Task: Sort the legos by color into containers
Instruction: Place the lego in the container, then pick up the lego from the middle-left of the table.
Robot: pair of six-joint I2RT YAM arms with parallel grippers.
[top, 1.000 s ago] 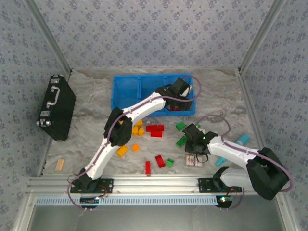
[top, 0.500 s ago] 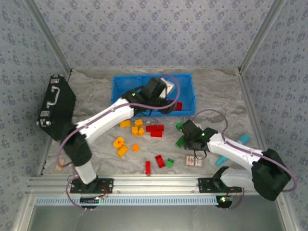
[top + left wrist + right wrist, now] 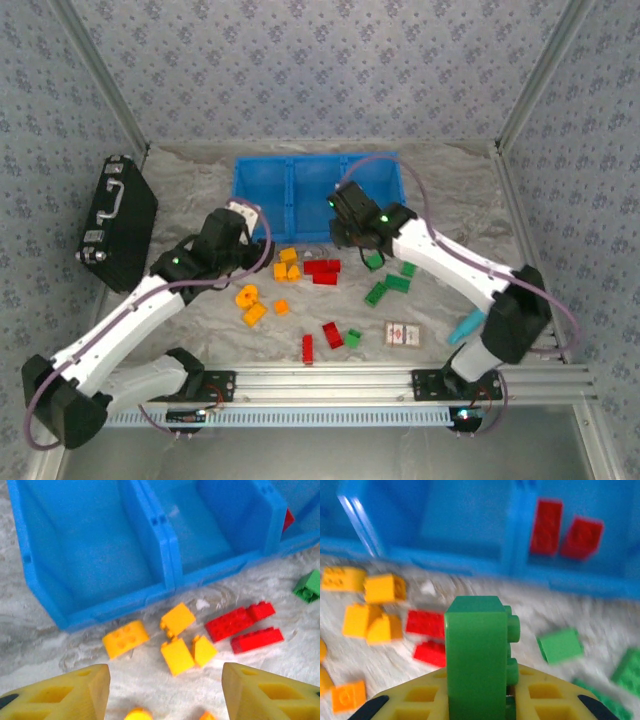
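The blue bin (image 3: 300, 159) stands at the back, and two red legos (image 3: 547, 525) lie in its right compartment (image 3: 580, 580). Orange legos (image 3: 288, 263), red legos (image 3: 322, 270) and green legos (image 3: 398, 283) are scattered on the table in front of it. My left gripper (image 3: 252, 248) hovers open before the bin's left end. Between its fingers (image 3: 75, 690) I see orange legos (image 3: 176, 656) on the table below. My right gripper (image 3: 342, 222) is at the bin's front wall, shut on an upright green lego (image 3: 475, 640).
A black case (image 3: 118, 220) lies at the left edge. The red-and-white card box (image 3: 402, 333) and a teal stick (image 3: 465, 327) lie at the front right. More red legos (image 3: 333, 333) and a green one (image 3: 353, 337) sit near the front rail.
My left arm pulled back from the bin's right compartment and swung left and up. My right gripper rose from the green legos to the bin's front, holding a green lego.
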